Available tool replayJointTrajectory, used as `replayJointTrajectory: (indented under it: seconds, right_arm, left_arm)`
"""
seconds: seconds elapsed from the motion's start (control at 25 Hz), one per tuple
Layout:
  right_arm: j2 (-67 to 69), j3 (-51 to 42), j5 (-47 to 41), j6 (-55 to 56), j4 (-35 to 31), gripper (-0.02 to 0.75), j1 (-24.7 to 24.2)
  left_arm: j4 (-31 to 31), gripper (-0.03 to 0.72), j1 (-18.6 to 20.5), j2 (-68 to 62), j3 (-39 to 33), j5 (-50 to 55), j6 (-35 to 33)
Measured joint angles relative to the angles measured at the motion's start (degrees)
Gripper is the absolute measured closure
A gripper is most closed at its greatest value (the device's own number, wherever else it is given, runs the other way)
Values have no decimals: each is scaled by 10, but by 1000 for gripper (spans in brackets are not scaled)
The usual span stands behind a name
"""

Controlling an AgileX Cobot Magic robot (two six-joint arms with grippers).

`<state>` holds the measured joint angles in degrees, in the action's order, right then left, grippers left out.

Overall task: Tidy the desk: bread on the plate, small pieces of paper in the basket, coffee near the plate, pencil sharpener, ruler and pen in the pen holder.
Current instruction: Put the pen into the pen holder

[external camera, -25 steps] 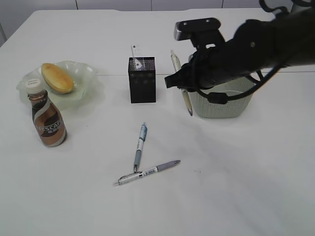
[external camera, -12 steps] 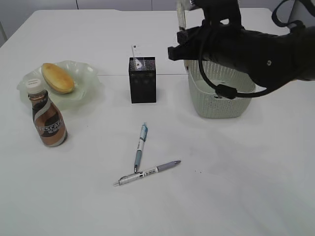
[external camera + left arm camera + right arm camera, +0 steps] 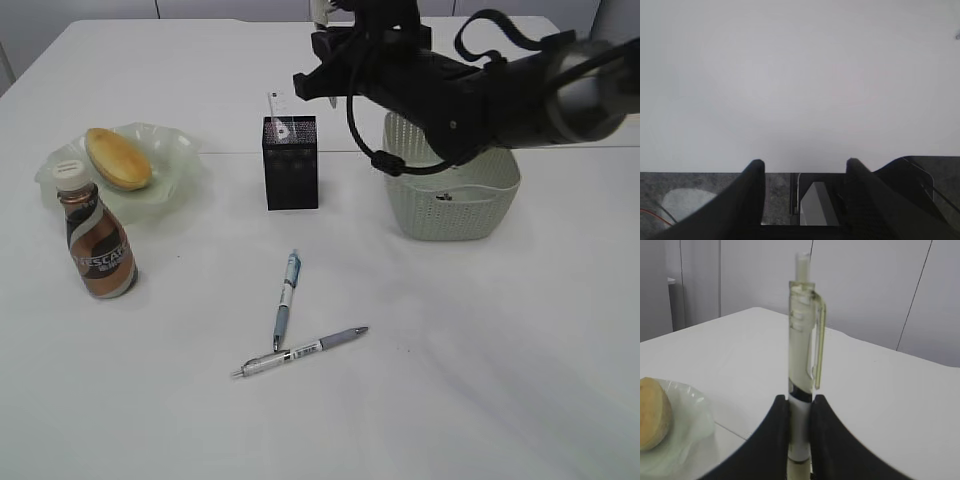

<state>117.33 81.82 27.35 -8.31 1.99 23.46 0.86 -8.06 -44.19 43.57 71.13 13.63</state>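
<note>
The right gripper (image 3: 799,415) has its jaws pinched tight on a pale clear pen (image 3: 802,365), held upright with its clip end up. In the exterior view the arm hangs at about one o'clock from the pen holder (image 3: 290,162), where the ruler (image 3: 277,106) already stands. To do this well, it should centre over the holder's mouth, keep the pen vertical, lower it clear of the ruler, then release. The left gripper (image 3: 805,172) sits half open and empty.

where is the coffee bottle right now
In the exterior view the coffee bottle stands upright at the left of the desk, just in front of the plate.
</note>
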Motion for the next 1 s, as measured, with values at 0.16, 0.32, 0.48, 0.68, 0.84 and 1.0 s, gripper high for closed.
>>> replayJointTrajectory:
  seconds: [0.16,0.32,0.48,0.68,0.84,1.0]
  right_arm:
    - [66,77,1,35,2,678,0]
    - [114,135,-11,72,18,678,0]
    - [147,176,-26,99,41,678,0]
    - [163,190,-36,109,49,678,0]
    - [182,206,-37,111,60,678,0]
    - [201,221,-40,112,63,678,-4]
  left_arm:
    - [16,312,0,0,0,0,0]
    - [26,316,0,0,0,0,0]
    - [33,318,0,0,0,0,0]
    - [33,319,0,0,0,0,0]
    - [33,319,0,0,0,0,0]
    - [34,319,0,0,0,0,0]
